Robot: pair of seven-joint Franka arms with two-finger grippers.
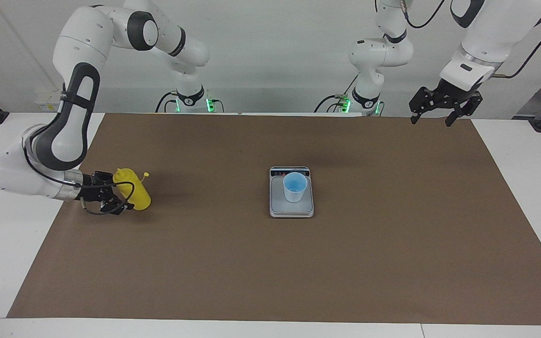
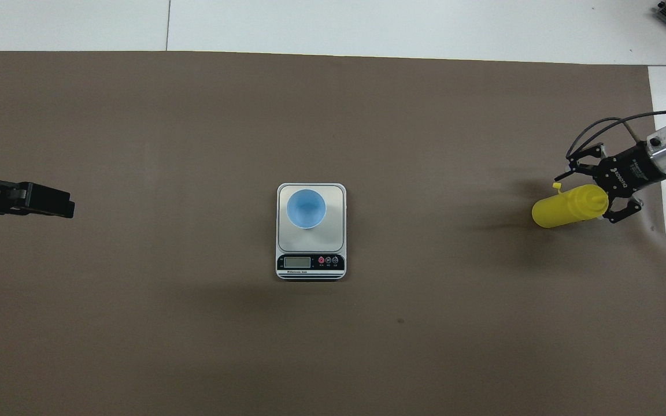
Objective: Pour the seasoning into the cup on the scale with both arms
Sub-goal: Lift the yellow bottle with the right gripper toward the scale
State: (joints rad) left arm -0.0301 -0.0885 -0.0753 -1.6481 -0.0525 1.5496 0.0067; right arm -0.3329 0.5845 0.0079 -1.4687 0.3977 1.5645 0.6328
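Note:
The yellow seasoning bottle [image 1: 137, 195] [image 2: 564, 209] stands on the brown mat toward the right arm's end of the table, its small cap hanging loose beside the nozzle. My right gripper [image 1: 117, 193] [image 2: 588, 196] is low at the bottle, open, with one finger on each side of its upper part and not closed on it. The light blue cup [image 1: 294, 187] [image 2: 306, 208] stands on the silver scale [image 1: 291, 210] [image 2: 337, 238] at the middle of the mat. My left gripper [image 1: 431, 120] [image 2: 44, 200] waits open, raised over the mat's edge at the left arm's end.
The brown mat [image 1: 392, 234] [image 2: 425, 323] covers most of the white table [image 1: 529, 155]. The scale's dark display strip [image 2: 310, 263] is on its side nearer to the robots. A black cable [image 2: 610, 124] loops off the right wrist above the bottle.

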